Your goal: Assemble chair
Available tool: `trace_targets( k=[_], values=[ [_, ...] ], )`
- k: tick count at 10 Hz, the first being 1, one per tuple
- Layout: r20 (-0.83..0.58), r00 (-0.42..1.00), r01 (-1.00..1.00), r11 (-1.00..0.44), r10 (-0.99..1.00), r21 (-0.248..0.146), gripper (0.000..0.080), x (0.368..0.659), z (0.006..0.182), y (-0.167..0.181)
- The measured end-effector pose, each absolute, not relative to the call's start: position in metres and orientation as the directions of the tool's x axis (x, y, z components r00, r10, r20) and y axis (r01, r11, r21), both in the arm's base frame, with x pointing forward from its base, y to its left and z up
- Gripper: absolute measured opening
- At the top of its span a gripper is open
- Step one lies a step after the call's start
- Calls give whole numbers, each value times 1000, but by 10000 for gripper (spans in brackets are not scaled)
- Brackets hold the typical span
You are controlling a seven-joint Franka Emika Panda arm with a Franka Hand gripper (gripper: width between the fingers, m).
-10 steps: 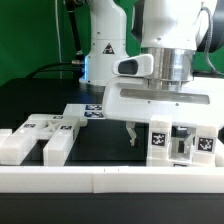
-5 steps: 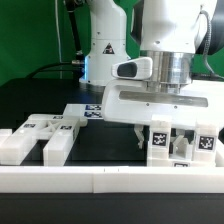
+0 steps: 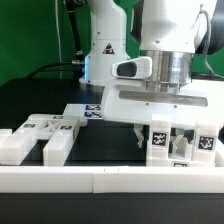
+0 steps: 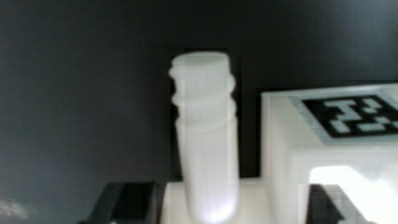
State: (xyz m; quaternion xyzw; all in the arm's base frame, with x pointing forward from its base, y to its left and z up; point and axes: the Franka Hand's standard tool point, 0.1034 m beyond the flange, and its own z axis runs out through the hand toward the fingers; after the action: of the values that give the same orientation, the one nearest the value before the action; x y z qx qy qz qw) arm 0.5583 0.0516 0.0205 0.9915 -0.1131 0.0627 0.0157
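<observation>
The arm's claw (image 3: 158,140) is reaching down at the lower right of the exterior frame. As far as I can judge from the wrist view, it is pinching one upright of the white tagged block between the 2 dark fingers (image 4: 139,205).

The chair is not yet looking like a chair. Its chunky white plastic slotted blocks (image 3: 45,135) are lying loose at the lower left of the exterior frame. More upright tagged pieces (image 3: 205,142) are crowding the claw at the lower right. All of them are sitting on the black counter (image 3: 100,140), behind the long white border rail (image 3: 100,178).

To do this step well, I am thinking the lift should go straight up. The white ribbed post is standing just beside the tagged block, and a tilt could drag it along.

The post is rounded, with shallow ridges down its side. The plastic is looking smooth and slightly glossy, so it is probably slippery under a light grip. The blocks are square-edged and matte.
</observation>
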Motion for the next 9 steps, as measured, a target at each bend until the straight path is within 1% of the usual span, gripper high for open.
trace_targets(
  k=[4, 5, 6, 8, 9],
  values=[
    [94, 971, -218, -976, -218, -7, 333, 560, 62, 45],
    [85, 971, -222, -975, -222, -9, 333, 560, 67, 43],
    [65, 973, -222, -975, -222, -4, 333, 558, 63, 43],
    [54, 974, -222, -975, -222, -2, 333, 556, 61, 43],
    [-23, 973, -228, -974, -228, 4, 333, 549, 60, 42]
  ],
)
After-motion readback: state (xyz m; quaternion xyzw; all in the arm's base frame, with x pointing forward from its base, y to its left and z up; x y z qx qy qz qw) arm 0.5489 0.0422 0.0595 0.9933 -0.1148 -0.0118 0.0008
